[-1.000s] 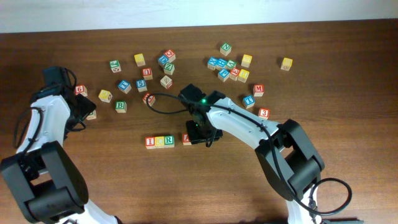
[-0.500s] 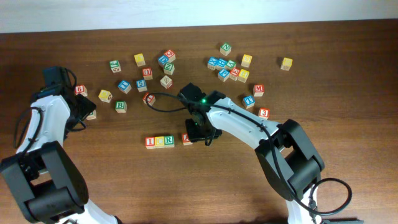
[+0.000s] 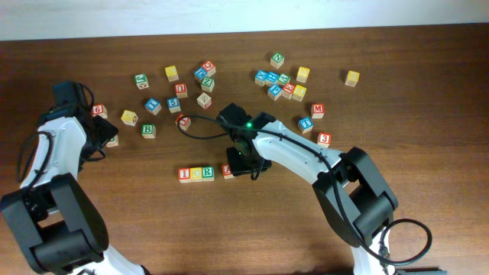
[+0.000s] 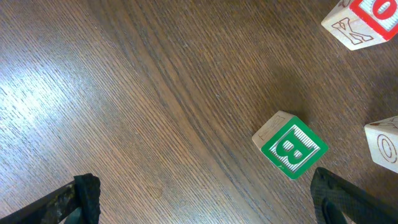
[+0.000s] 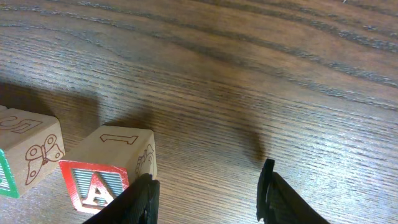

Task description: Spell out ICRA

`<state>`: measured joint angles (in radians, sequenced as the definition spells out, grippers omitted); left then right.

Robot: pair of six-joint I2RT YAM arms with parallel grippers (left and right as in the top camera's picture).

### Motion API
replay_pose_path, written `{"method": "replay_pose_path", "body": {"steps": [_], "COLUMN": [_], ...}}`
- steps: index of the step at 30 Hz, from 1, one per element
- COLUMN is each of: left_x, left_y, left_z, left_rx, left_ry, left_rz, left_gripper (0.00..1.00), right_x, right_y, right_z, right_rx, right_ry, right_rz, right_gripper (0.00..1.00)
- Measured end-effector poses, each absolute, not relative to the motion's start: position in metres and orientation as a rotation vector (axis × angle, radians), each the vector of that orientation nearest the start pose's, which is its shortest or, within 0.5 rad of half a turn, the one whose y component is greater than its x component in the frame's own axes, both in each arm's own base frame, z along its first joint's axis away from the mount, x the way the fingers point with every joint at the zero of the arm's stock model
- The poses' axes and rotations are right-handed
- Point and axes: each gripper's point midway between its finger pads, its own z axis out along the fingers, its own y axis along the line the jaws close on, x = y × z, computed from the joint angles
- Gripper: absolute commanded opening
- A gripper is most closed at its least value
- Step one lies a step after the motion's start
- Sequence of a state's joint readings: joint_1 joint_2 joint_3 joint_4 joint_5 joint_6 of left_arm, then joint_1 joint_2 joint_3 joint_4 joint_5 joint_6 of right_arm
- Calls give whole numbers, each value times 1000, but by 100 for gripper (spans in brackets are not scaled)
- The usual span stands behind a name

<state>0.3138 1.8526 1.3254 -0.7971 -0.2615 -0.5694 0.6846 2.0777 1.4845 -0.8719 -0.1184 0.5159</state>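
The I block (image 3: 183, 175), C block (image 3: 195, 174) and R block (image 3: 208, 173) sit in a row, with the A block (image 5: 106, 168) just beside them at 3 o'clock. The right gripper (image 5: 208, 193) stands half open and empty, the A block outside its jaws at 9 o'clock. The left gripper (image 4: 205, 202) gapes wide, holding nothing, near a B block (image 4: 290, 148).

A on red blk (image 5: 96, 186); B on grn blk (image 4: 291, 148).

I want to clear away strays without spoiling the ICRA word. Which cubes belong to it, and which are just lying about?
Belong to the word:
I cube, C cube and R cube in a row, A cube just right of them.

Lying about:
B cube, M cube, 3 cube, 6 cube.
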Motion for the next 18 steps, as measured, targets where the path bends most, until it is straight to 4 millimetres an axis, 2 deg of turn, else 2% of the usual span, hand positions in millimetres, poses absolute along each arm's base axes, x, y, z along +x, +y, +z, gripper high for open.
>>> {"method": "replay_pose_path", "body": {"steps": [7, 18], "left_x": [361, 361], "left_y": [164, 164], "left_z": [63, 63], "left_rx": [-1259, -1259], "left_ry": [2554, 2554], "left_rz": [326, 326], "left_gripper": [99, 99], "right_x": [309, 310], "right_y": [268, 267], "right_z": [13, 13], "right_rx": [-266, -266], "right_ry": [3082, 3078], "right_rz": [174, 164], "right_gripper": [44, 43]}}
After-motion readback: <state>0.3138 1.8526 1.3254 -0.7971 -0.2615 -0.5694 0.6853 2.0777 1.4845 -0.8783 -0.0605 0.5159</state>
